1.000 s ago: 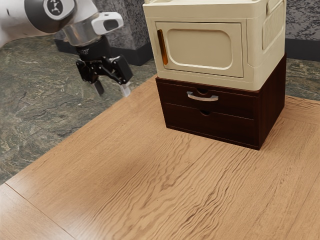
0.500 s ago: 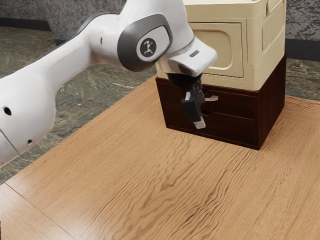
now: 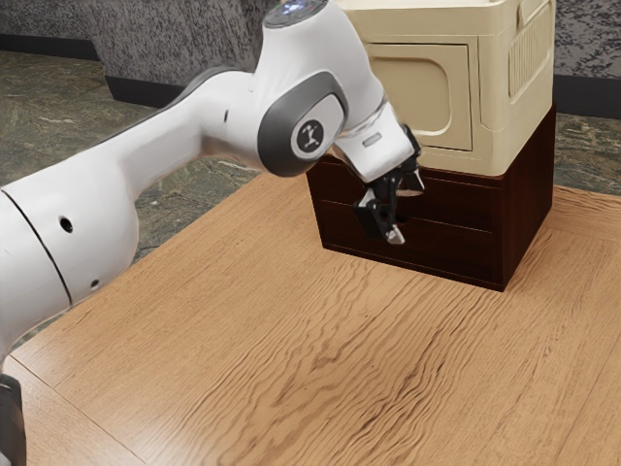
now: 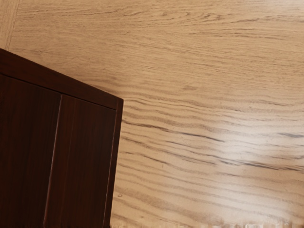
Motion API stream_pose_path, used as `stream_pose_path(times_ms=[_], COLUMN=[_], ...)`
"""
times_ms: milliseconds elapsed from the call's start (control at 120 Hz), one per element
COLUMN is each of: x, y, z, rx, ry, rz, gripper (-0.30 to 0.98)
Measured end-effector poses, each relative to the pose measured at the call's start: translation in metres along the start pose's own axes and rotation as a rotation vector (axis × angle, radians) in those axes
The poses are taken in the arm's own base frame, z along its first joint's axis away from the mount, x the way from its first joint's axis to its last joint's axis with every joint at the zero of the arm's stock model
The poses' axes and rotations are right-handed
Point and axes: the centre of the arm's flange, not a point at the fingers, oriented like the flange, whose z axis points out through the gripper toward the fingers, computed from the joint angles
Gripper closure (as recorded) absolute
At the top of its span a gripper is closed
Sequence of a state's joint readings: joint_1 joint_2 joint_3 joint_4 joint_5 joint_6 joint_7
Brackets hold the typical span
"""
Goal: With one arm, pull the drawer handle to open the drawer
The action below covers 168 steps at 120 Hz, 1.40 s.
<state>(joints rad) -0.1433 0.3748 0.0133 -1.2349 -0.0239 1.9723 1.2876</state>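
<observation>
So the white arm (image 3: 175, 126) has leaned in a bit and the end effector (image 3: 396, 209) has tilted since half a second ago, right in front of the dark wood cabinet (image 3: 529, 194), which hasn't budged. Room-wise, mottled gray wall (image 3: 155, 49) with a dark baseboard behind the cabinet, plus greenish stone floor (image 3: 58, 107). Under the cabinet is the surface (image 3: 291, 340), light wood with wavy grain; the wrist view catches a shiny patch on it, near one cabinet corner. Sitting on top of the cabinet is a cream box (image 3: 495, 87), door panel closed, contents hidden. Below, the cabinet's upper drawer (image 3: 461, 202) and lower drawer (image 3: 437, 250) both look shut, insides hidden. The drawer handle is on the cabinet's front, mostly blocked by the end effector. Honestly can't tell if that's open, closed or gripping anything.
</observation>
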Motion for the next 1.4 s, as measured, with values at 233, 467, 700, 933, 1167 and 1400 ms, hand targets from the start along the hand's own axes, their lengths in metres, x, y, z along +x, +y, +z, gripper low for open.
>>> stream_pose_path(times_ms=[233,467,700,933,1167,1400], x=[-0.021,-0.041,-0.047,-0.055,-0.062,-0.066], y=[-0.012,-0.015,-0.013,-0.018,-0.020,-0.021], z=[0.004,0.007,0.018,0.018,0.024,0.035], rx=[0.048,0.056,0.069,0.100,0.131,0.168], ry=[-0.022,-0.043,-0.044,-0.047,-0.034,-0.021], rz=[0.076,0.130,0.184,0.221,0.233,0.239], gripper=[0.00,0.00,0.00,0.00,0.00,0.00])
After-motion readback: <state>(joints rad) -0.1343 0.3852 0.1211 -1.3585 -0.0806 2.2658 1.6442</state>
